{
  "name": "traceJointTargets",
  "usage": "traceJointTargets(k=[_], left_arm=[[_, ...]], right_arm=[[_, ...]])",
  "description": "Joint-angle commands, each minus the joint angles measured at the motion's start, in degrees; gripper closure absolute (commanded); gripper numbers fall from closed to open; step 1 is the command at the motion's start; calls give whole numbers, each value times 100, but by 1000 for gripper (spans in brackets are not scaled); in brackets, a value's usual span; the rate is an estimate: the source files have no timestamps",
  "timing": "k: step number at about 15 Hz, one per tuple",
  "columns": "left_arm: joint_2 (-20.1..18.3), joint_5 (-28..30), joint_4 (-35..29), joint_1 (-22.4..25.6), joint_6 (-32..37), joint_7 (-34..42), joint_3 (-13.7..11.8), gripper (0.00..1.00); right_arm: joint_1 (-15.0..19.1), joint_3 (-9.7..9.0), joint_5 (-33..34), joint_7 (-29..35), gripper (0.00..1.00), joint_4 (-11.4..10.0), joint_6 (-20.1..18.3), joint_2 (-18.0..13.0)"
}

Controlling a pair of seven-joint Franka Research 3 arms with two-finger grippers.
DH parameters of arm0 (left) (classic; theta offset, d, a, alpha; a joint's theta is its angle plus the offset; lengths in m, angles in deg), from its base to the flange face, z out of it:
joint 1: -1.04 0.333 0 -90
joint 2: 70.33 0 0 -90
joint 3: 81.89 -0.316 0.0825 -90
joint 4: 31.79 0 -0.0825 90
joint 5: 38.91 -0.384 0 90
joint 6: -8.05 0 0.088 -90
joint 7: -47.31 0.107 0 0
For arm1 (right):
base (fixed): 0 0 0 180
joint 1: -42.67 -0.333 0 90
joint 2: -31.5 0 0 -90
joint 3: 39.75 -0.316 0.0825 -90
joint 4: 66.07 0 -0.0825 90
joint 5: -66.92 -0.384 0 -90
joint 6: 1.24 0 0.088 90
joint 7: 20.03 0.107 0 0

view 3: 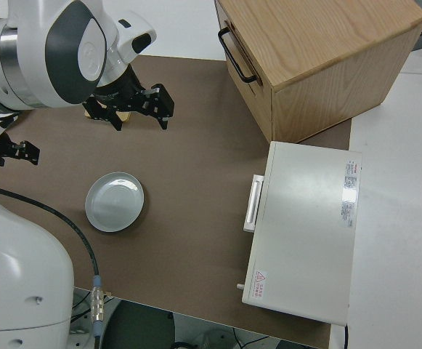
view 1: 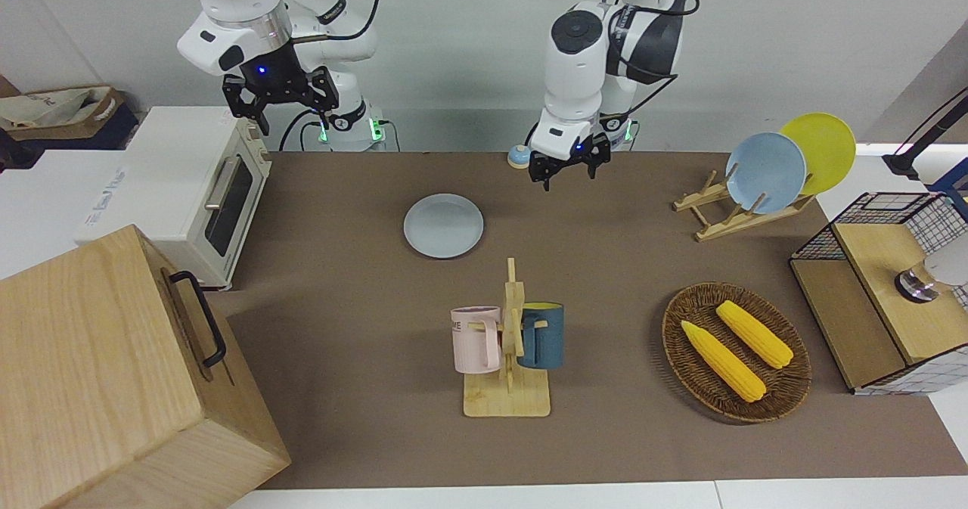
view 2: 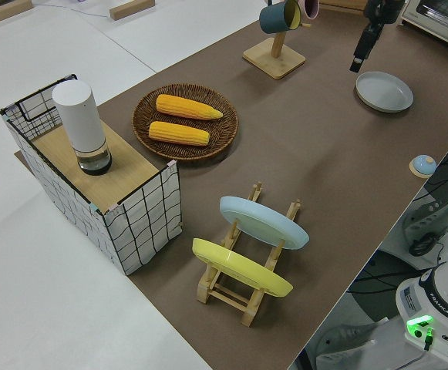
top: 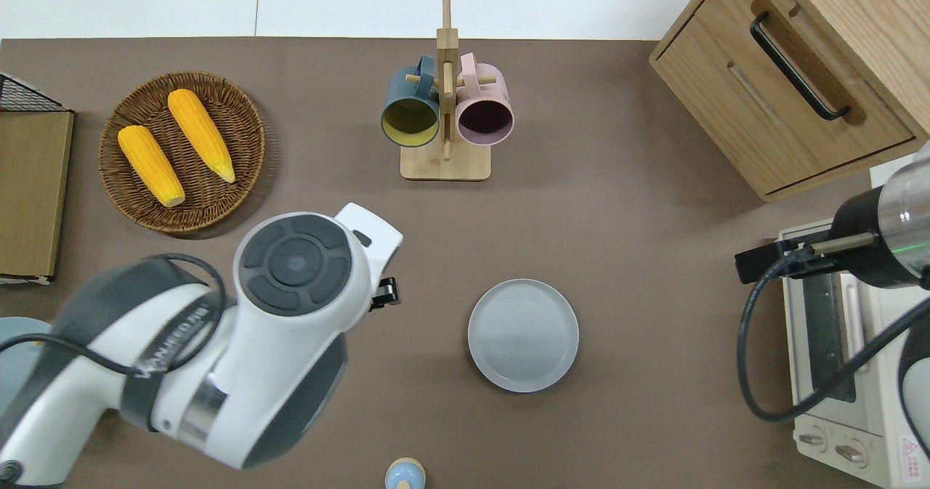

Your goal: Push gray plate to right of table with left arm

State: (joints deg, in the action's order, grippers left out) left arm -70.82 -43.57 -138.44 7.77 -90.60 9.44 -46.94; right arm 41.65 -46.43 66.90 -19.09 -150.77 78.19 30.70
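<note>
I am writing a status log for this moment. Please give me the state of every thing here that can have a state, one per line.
gray plate: flat on the table, untouched.
left hand: raised, off the plate, holding nothing.
right hand: parked, open.
sky-blue plate: on edge in the plate rack.
yellow plate: on edge in the same rack.
mugs: two hang on the mug rack.
corn: two cobs in the wicker basket.
toaster oven: door closed.
wooden cabinet: drawer closed.

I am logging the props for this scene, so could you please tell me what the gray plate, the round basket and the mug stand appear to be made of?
The gray plate looks like glazed ceramic or melamine: smooth, uniform pale gray with faint concentric rings; which one, I cannot tell. The basket under the corn looks like woven wicker or rattan, dark brown with visible strands. The mug stand looks like light, unpainted wood, perhaps bamboo, matte and pale.
</note>
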Motion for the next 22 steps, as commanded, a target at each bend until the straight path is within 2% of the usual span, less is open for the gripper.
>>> traceJointTargets(k=[1, 2, 3, 5, 14, 16, 19, 20, 22], left_arm=[[-100, 368, 433, 679, 522, 797, 38, 2], [-153, 465, 565, 863, 636, 1043, 38, 2], [-153, 588, 853, 1196, 959, 1645, 20, 2], [-144, 633, 1197, 1488, 1268, 2273, -84, 2], [-118, 624, 1419, 1559, 1349, 2302, -507, 2], [-109, 633, 1489, 1533, 1349, 2311, -769, 2], [-74, 502, 1498, 1367, 1358, 2468, -893, 2], [-74, 475, 1541, 1105, 1358, 2556, -1146, 2], [-74, 519, 1594, 358, 1401, 2574, -1988, 2]], right_arm=[[111, -79, -33, 73, 17, 50, -77, -17], [111, -79, -25, 73, 17, 50, -77, -17], [111, -87, -33, 73, 17, 50, -77, -17], [111, -79, -33, 73, 17, 50, -77, -17], [111, -79, -33, 73, 17, 50, -77, -17], [111, -79, -33, 73, 17, 50, -77, -17], [111, -79, -33, 73, 17, 50, -77, -17], [111, -79, -33, 73, 17, 50, -77, -17], [111, -79, -33, 73, 17, 50, -77, -17]])
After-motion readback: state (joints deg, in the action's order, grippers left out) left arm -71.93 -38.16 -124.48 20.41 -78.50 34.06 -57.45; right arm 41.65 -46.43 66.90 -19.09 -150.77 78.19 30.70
